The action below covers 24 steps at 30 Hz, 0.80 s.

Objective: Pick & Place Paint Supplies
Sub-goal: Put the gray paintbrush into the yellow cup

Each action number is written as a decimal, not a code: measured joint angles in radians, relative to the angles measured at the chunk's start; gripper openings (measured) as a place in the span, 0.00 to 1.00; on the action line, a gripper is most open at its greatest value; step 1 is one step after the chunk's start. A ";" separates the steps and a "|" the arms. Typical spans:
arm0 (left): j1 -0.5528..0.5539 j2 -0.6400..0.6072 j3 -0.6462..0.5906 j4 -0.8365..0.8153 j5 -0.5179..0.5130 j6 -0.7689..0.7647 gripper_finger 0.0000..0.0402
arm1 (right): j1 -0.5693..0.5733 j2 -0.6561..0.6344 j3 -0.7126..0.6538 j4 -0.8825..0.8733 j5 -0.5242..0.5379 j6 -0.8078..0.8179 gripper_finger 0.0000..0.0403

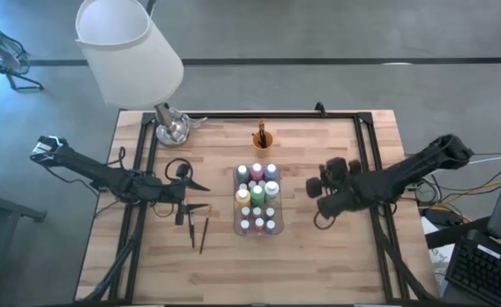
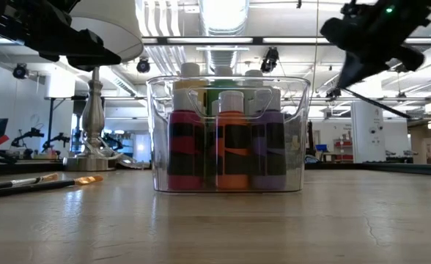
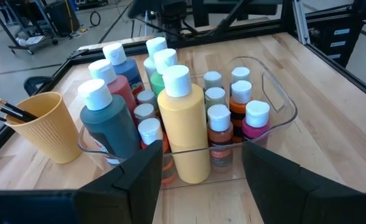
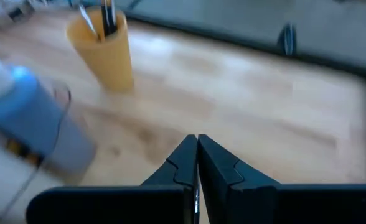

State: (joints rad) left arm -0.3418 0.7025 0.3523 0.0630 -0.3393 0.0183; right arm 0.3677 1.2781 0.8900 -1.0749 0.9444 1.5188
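Observation:
A clear tray (image 1: 273, 228) at the table's middle holds several paint bottles (image 3: 182, 118) standing upright, with white caps and varied colours. Two paintbrushes (image 1: 198, 228) lie flat on the wood left of the tray. More brushes stand in an orange cup (image 1: 262, 139) behind the tray. My left gripper (image 3: 198, 171) hovers open just left of the tray, pointing at it, with nothing between its fingers. My right gripper (image 4: 197, 152) is shut on a thin paintbrush, raised above the table right of the tray (image 1: 314, 191).
A lamp with a white shade (image 1: 129, 49) and a metal base (image 1: 172, 128) stands at the far left corner. Black frame rails (image 1: 371, 145) run along the table's sides and far edge. Bare wood lies near the front edge.

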 joint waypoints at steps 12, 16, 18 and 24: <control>0.000 0.000 0.000 -0.001 0.000 0.000 0.55 | -0.295 -0.081 -0.069 0.503 0.050 -0.685 0.02; 0.000 0.000 0.000 -0.001 0.000 0.000 0.55 | -0.388 -0.078 -0.077 0.696 0.028 -0.903 0.02; 0.000 0.000 0.000 -0.001 0.000 0.000 0.55 | -0.438 -0.078 -0.081 0.797 -0.017 -1.009 0.02; 0.000 0.000 0.000 -0.001 0.000 0.000 0.55 | -0.595 -0.078 -0.084 1.113 -0.238 -1.315 0.02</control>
State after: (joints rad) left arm -0.3417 0.7025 0.3527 0.0624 -0.3393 0.0182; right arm -0.2274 1.1998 0.8061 0.0384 0.7062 0.2042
